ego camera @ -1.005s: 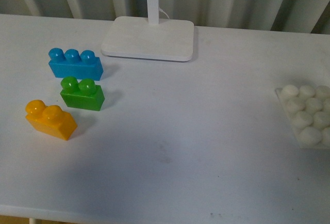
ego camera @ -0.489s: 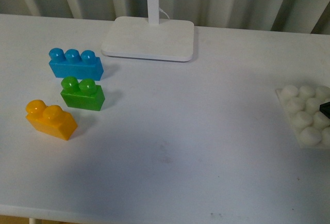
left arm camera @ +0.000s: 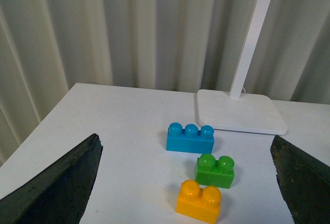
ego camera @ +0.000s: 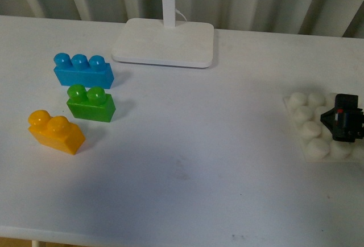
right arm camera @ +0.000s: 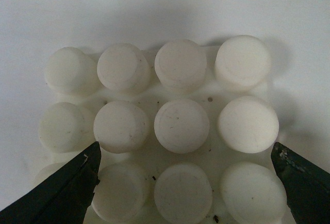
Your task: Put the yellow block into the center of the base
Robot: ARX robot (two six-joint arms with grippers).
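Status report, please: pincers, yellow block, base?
Left pincer open. Right pincer open, low over base. Yellow block on table beside green block, untouched. Base studs bare.

text: none readable | labels: none | brands: none | numbers: none | signs: none in any view

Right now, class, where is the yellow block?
In the front view the yellow block sits on the table's left side, just in front and left of the green brick, far from the base at the right edge.
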